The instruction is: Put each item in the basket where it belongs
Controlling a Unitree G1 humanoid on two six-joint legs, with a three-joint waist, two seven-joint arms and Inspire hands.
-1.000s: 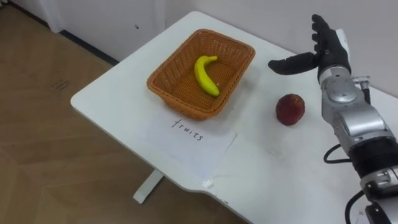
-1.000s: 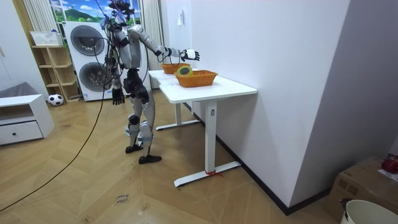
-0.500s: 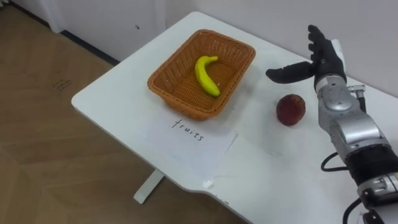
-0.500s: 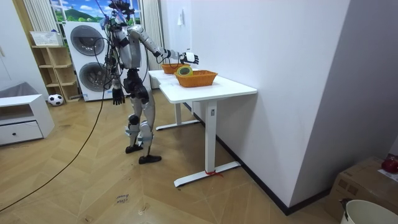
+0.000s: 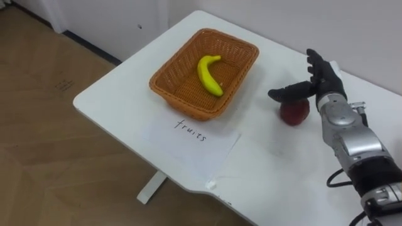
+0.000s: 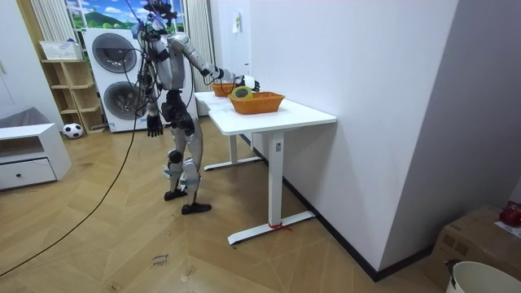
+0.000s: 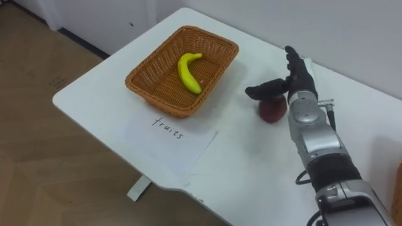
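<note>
A red apple (image 5: 294, 112) lies on the white table (image 5: 125, 81), to the right of a wicker basket (image 5: 182, 88) that holds a yellow banana (image 5: 209, 75). A sheet of paper (image 5: 188, 141) with a handwritten fruit label lies in front of the basket. My right hand (image 5: 320, 80) hovers just over the apple, open, with the thumb stretched across its top and the fingers straight behind it. In the room view I stand at the table's long side with the right arm reaching over it, and my left hand (image 6: 151, 124) hangs at my side.
A second wicker basket (image 6: 256, 102) holding a roll of tape stands nearer the table's other end in the room view. The table's front edge and wooden floor (image 5: 50, 157) lie to my left. A white wall runs behind the table.
My right hand has come down and a little toward me, from above and behind the apple to right over it. The apple, basket and banana stay put.
</note>
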